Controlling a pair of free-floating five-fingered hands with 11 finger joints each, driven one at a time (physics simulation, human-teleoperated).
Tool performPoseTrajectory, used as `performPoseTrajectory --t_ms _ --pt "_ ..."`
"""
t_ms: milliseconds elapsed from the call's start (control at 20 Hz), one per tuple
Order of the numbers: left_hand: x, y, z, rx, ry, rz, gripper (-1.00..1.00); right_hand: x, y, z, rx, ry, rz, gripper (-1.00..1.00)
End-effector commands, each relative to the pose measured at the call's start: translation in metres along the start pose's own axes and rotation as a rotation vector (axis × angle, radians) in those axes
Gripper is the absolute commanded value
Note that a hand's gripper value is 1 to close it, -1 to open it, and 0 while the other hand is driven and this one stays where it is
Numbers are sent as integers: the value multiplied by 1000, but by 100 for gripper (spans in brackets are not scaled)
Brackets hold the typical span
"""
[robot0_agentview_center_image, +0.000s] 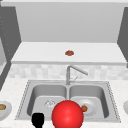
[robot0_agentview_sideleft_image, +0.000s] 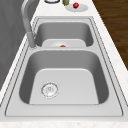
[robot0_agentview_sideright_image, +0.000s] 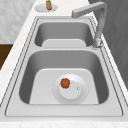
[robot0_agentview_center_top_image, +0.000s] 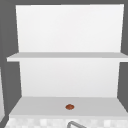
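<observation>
At the front edge of your double sink (robot0_agentview_center_image: 110, 100), watch out — that left robot hand (robot0_agentview_center_image: 38, 119), grip unreadable, hovers beside a red ball (robot0_agentview_center_image: 67, 115) and could knock it.

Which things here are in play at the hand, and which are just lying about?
In play:
- left hand, at the sink's front edge
- large red ball, next to it

Lying about:
- round white plate in the right basin, holding a small orange-brown lump
- similar lump on the white shelf
- grey metal tap
</observation>
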Motion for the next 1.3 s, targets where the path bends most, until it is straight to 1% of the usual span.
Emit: performPoseTrajectory --t_ms 0,200,350,450,650,850,1000,1250 --pt "0 0 0 0 0 0 0 0 4 -5 5 -1 -1 -100" --pt "0 0 0 0 0 0 0 -5 2 -5 23 -4 10 -100" --pt "0 0 0 0 0 0 0 -2 -1 -2 68 3 21 -100" --pt "0 0 0 0 0 0 0 -2 0 0 87 -2 16 -100" --pt "0 0 0 0 0 0 0 -2 -2 4 124 -2 -4 -100" --pt "0 0 0 0 0 0 0 -14 -9 23 141 -12 -24 -100" --pt "0 0 0 0 0 0 0 -24 -14 39 143 -43 -34 -100" --pt "0 0 0 0 0 0 0 -40 -25 68 143 -87 -72 -100"
